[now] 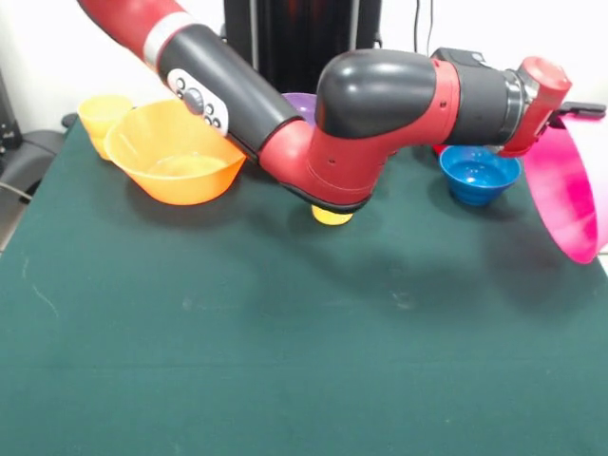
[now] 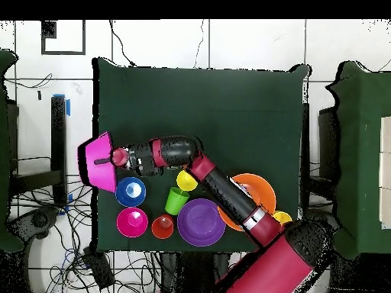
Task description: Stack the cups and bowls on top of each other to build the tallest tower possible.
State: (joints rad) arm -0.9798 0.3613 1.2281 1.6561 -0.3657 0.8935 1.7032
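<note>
My gripper (image 1: 570, 114) is shut on the rim of the large hot pink bowl (image 1: 567, 199) and holds it tilted on edge above the table's side; overhead, the gripper (image 2: 116, 158) and this bowl (image 2: 98, 159) sit at the left edge. The small blue bowl (image 1: 478, 176) stands right beside it. The large orange bowl (image 1: 176, 157) stands upright with a yellow cup (image 1: 103, 119) behind it. Another yellow cup (image 1: 332, 217) lies under my forearm. The purple bowl (image 2: 201, 221), green cup (image 2: 177, 200), red cup (image 2: 162, 226) and small crimson bowl (image 2: 132, 222) cluster near my base. No orange cup shows.
My forearm (image 1: 380, 114) stretches across the back of the green table (image 1: 285, 361) and hides most of the purple bowl in the front view. The held bowl hangs partly past the table's edge. Cables and floor tiles (image 2: 46, 198) surround the table.
</note>
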